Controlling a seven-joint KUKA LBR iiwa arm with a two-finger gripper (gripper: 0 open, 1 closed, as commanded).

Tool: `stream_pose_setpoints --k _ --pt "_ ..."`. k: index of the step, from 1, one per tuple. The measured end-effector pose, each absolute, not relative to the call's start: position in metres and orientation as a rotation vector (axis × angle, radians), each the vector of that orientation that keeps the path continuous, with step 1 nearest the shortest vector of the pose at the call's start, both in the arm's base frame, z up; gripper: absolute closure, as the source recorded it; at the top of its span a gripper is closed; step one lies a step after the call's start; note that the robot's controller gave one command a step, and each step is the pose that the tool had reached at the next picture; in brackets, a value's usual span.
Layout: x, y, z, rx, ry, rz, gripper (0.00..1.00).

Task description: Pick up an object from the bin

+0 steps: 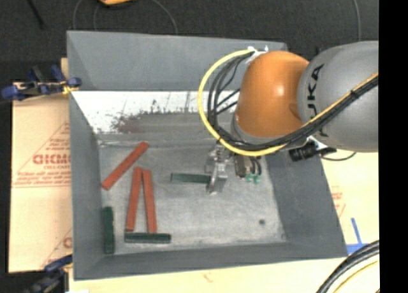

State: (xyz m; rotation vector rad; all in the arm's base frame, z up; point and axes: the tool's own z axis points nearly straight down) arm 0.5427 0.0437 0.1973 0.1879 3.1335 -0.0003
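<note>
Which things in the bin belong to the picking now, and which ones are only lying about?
In the job:
gripper
dark green bar, mid-bin, its right end at the gripper

Lying about, at the left:
slanted red bar
pair of red bars
upright green bar
flat green bar

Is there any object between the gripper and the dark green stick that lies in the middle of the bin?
Nothing visible stands between them. The gripper is at the right end of the dark green stick. The three red sticks and two other green sticks lie apart, further left.
</note>
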Motion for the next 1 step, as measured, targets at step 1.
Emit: stream_pose_setpoints --k 1 --pt "0.5394 0.0366 0.2363 0.154 3.124 0.0 1.0"
